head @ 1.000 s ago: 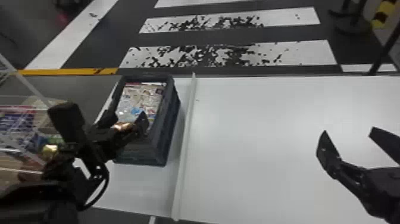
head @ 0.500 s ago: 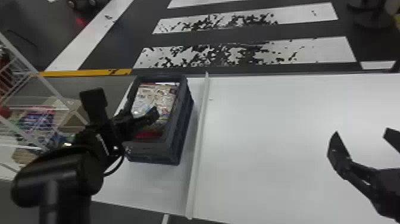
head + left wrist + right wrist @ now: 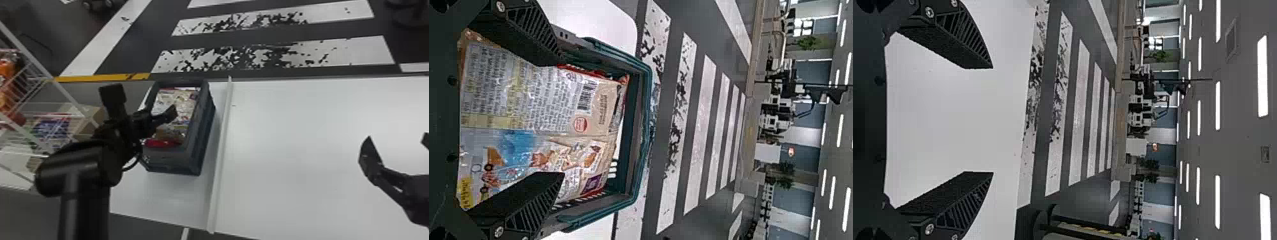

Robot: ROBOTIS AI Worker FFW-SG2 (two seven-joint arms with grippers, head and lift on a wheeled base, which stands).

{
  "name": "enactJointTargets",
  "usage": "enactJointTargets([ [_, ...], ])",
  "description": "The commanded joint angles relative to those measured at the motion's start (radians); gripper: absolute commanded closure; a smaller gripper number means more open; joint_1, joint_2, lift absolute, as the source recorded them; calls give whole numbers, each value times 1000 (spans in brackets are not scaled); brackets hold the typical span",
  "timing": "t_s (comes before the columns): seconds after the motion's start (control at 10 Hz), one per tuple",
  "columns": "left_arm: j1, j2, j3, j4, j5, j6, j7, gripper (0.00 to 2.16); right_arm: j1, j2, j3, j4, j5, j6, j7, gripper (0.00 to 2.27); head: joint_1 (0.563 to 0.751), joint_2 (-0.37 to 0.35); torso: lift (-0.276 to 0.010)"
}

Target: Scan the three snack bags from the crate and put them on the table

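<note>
The dark crate (image 3: 204,137) holds colourful snack bags (image 3: 177,102), with a red one (image 3: 162,143) at its near end. My left gripper (image 3: 162,107) is over the crate, its fingers apart. Printed snack bags (image 3: 574,105) lie behind and between the spread fingers of my left gripper (image 3: 561,119) in the left wrist view, inside the crate's green rim (image 3: 647,115). Whether the fingers touch a bag I cannot tell. At the right, my right gripper (image 3: 397,138) is parked over the white table (image 3: 297,143); in its wrist view the right gripper (image 3: 993,120) stands open and holds nothing.
A raised white strip (image 3: 220,150) runs along the table just right of the crate. Left of the crate stands a white wire rack (image 3: 54,83) with packaged goods. Beyond the table is a dark floor with white stripes (image 3: 274,57).
The head view has swung left, so the crate appears farther right. My left gripper has moved forward over the crate, uncovering the red bag at the near end. The right gripper's fingers remain apart.
</note>
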Motion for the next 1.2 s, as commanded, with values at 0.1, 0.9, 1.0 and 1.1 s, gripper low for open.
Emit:
enactJointTargets([
  [0.1,-69,0,-37,50,-21,37,0,97,-22,-9,1,17,9,0,-12,127,695,273,-94],
  [0.9,-78,2,-45,20,-107,261,-97,1922,-4,-26,4,-9,3,-12,-29,127,695,243,-94],
  [1.0,-60,3,-34,-11,-103,258,-92,1922,-2,-26,7,-9,0,-15,-29,127,695,245,-94],
  [1.1,-35,5,-17,-52,-92,258,-84,1922,2,-24,8,-15,-2,-18,-29,127,695,251,-94],
])
